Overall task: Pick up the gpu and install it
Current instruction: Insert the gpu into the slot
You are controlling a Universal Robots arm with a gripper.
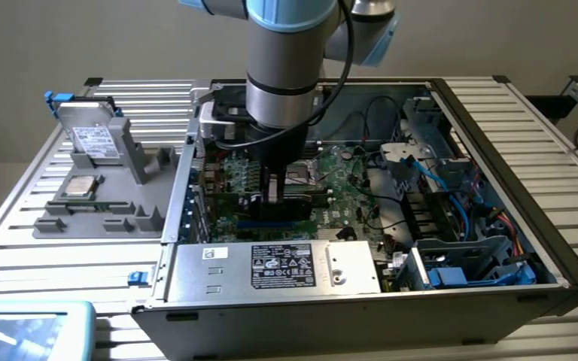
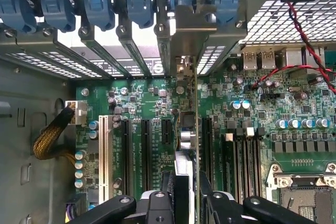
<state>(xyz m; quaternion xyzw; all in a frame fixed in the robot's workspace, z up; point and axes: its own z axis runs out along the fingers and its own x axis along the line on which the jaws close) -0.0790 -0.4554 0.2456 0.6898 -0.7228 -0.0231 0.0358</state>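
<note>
Wrist view looks straight along the gpu (image 2: 188,129), which stands on edge between the fingers of the tool (image 2: 182,203). The tool is drawn in narrow and clamps the card from both faces. Holding it this way keeps the lower connector edge free and pointing down at the motherboard (image 2: 136,95).

The card lies parallel to the black expansion slots (image 2: 145,148) and sits over the gap between two of them, so it looks lined up for seating. Whether its edge has entered a slot cannot be told.

Its metal end bracket (image 2: 191,30) reaches up to the row of rear slot covers, under the blue retaining clips (image 2: 139,1). That is where a bracket must sit to close an opening in the back wall.

Exterior view shows the arm (image 1: 284,68) coming down vertically into the open computer case (image 1: 530,226), which lies on its side on the slatted tabletop (image 1: 28,248). This gives the tool (image 1: 281,201) a straight path from above. Well apart, on the exterior view's left, a grey fixture (image 1: 98,218) holds a hard drive (image 1: 95,139).
</note>
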